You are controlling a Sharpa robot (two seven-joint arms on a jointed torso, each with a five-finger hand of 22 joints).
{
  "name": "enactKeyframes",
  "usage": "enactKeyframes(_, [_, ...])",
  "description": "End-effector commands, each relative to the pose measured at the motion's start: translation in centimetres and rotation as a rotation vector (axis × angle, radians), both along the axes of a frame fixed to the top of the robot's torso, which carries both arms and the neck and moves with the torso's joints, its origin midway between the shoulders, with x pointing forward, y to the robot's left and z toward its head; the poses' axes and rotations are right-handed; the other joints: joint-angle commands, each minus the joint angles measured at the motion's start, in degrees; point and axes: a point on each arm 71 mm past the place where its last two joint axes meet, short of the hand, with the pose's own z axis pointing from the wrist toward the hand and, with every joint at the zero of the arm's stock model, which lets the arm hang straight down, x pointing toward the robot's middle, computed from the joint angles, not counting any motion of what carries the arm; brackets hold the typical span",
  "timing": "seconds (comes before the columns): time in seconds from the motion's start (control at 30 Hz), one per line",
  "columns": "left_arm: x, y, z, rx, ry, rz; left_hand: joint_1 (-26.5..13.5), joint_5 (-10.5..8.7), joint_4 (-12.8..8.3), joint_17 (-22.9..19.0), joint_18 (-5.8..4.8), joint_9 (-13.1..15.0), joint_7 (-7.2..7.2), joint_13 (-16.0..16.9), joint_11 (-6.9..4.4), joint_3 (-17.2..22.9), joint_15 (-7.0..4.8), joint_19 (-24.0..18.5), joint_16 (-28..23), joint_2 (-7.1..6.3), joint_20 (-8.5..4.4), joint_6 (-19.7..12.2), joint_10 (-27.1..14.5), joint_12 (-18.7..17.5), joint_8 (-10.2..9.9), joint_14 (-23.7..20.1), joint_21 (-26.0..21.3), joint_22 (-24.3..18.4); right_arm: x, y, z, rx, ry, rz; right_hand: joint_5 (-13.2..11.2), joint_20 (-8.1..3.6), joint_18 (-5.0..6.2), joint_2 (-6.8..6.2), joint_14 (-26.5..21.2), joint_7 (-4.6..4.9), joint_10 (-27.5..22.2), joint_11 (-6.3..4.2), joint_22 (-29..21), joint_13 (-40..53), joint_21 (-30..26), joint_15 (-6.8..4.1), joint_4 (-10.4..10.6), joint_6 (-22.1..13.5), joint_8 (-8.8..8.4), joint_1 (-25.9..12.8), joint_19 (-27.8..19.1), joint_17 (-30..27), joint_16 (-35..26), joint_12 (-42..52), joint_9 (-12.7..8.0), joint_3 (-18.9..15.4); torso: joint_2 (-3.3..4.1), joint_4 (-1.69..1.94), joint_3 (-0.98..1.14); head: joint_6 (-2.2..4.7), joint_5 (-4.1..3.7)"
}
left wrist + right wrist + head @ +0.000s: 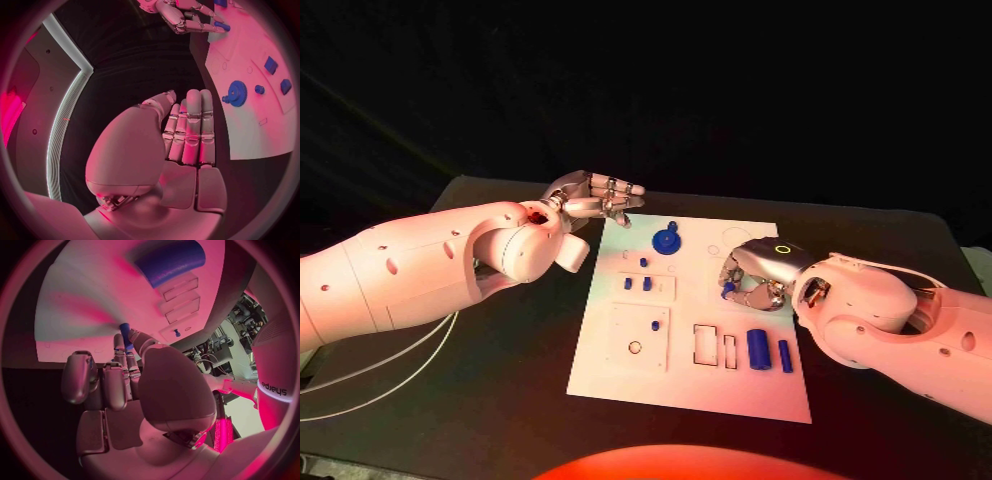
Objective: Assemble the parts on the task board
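**Blue peg pinched in the right hand, above the board's right side**

Blue is the small peg [728, 290] that the right hand [759, 278] pinches at its fingertips. In the head view this hand hangs over the right half of the task board [625, 375], toward the far edge of the bench [488, 400]. The open sockets and slots lie from it toward the board's middle and near edge, close by; a blue gear [668, 240] sits near the board's far edge, a larger blue cylinder [759, 349] and a slim blue bar [786, 356] nearer the near right corner. The left hand [596, 198] hovers off the board's far left corner, holding nothing.

From the left wrist, the left hand [187, 135] lies flat, fingers straight and together, beside the board [250, 130], well apart from the gear [236, 93].

From the right wrist, the right hand [125, 380] holds the peg [125, 333] between fingertips, its long axis pointing at the board [81, 315] face, roughly end-on. I judge the right hand the nearer one for seating it; whether the peg touches the board I cannot tell.
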Motion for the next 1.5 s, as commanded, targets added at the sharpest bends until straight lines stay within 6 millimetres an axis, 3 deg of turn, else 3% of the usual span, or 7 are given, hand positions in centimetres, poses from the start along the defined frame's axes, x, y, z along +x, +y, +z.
enactKeyframes(0.03, [-0.1,-0.2,0.1,-0.009,-0.001,-0.020,-0.29,0.03,-0.32,-0.10,0.75,-0.10,0.05,-0.07,-0.01,-0.10,-0.01,-0.07,-0.23,0.34,0.15,-0.34,-0.42,0.39,-0.11,-0.24,-0.40,-0.05,-0.2,0.1,0.7,0.043,-0.064,-0.005,0.74,-0.17,-0.43,0.81,2.81,0.09,0.72,-0.12,7.61,0.09,1.37,-0.53,-0.41,0.52,0.47,1.00,0.57,0.07,0.25,0.05,0.89,0.97,-0.02,-0.03,-0.02,-0.06,0.04])
enactKeyframes(0.17, [0.0,-0.3,0.1,-0.009,-0.002,-0.021,-0.27,0.05,-0.38,-0.12,0.76,-0.09,0.06,-0.07,0.00,-0.07,0.00,-0.04,-0.25,0.48,0.16,-0.39,-0.51,0.48,-0.09,-0.20,-0.42,-0.07,-0.5,0.1,1.1,0.071,-0.082,0.000,1.12,-0.20,-1.39,0.38,2.66,0.23,0.86,-0.04,9.56,0.07,6.26,-0.47,-0.97,0.42,0.52,0.72,2.47,-0.58,-0.11,-0.36,1.06,1.80,-0.09,-0.03,-0.04,-0.06,0.00])
enactKeyframes(0.47, [0.1,-0.4,0.0,-0.010,-0.002,-0.022,-0.24,0.06,-0.41,-0.13,0.76,-0.09,0.06,-0.07,0.00,-0.05,-0.01,-0.03,-0.25,0.52,0.16,-0.39,-0.52,0.50,-0.08,-0.19,-0.42,-0.08,-2.3,0.4,2.8,0.138,-0.114,0.032,1.42,-0.18,-1.59,0.06,2.60,0.39,0.97,0.05,10.11,0.07,7.39,-0.40,-1.41,0.23,0.52,0.25,2.91,-0.81,-0.25,-0.78,1.21,2.76,-0.09,-0.05,0.00,0.34,0.39])
enactKeyframes(0.77, [0.1,-0.8,0.0,-0.013,-0.002,-0.029,-0.24,0.06,-0.41,-0.13,0.76,-0.09,0.06,-0.07,0.00,-0.05,-0.01,-0.03,-0.25,0.52,0.16,-0.39,-0.52,0.50,-0.08,-0.19,-0.42,-0.08,-4.8,3.4,4.0,0.211,-0.099,0.130,1.92,-0.16,-1.68,-0.26,2.60,0.45,1.15,0.09,10.37,0.11,7.87,-0.38,-1.77,0.23,0.60,-0.09,3.07,-0.91,-0.30,-0.99,1.34,3.39,-0.08,-0.03,0.00,-0.08,1.33])
enactKeyframes(1.17, [0.2,-1.4,0.0,-0.018,-0.001,-0.042,-0.19,0.07,-0.48,-0.15,0.77,-0.08,0.07,-0.07,0.00,-0.02,-0.01,-0.01,-0.28,0.61,0.16,-0.41,-0.57,0.56,-0.05,-0.19,-0.44,-0.09,-7.7,9.0,1.1,0.277,0.025,0.261,2.06,-0.15,-1.61,-0.38,2.56,0.48,1.20,0.11,10.32,0.13,7.59,-0.37,-1.91,0.21,0.61,-0.25,2.96,-1.14,-0.42,-1.09,1.39,3.61,0.07,0.15,-0.11,-0.58,2.46])
enactKeyframes(1.37, [0.2,-1.9,0.0,-0.021,0.000,-0.051,-0.19,0.07,-0.48,-0.15,0.77,-0.08,0.07,-0.07,0.00,-0.02,-0.01,-0.01,-0.28,0.61,0.16,-0.41,-0.57,0.56,-0.05,-0.19,-0.44,-0.09,-7.5,10.1,-0.3,0.267,0.059,0.272,2.10,-0.15,-1.60,-0.41,2.56,0.50,1.19,0.12,10.30,0.13,7.53,-0.36,-1.95,0.19,0.61,-0.31,2.93,-1.14,-0.42,-1.13,1.40,3.66,0.04,0.21,-0.23,-0.84,2.89])
enactKeyframes(1.5, [0.2,-2.0,0.0,-0.021,0.000,-0.053,-0.19,0.07,-0.48,-0.15,0.77,-0.08,0.07,-0.07,0.00,-0.02,-0.01,-0.01,-0.28,0.61,0.16,-0.41,-0.57,0.56,-0.05,-0.19,-0.44,-0.09,-7.4,10.5,-1.1,0.256,0.074,0.271,2.13,-0.15,-1.58,-0.42,2.55,0.51,1.18,0.13,10.29,0.13,7.45,-0.36,-1.97,0.16,0.61,-0.35,2.90,-1.19,-0.44,-1.15,1.41,3.69,0.07,0.11,-0.12,-0.97,3.11])
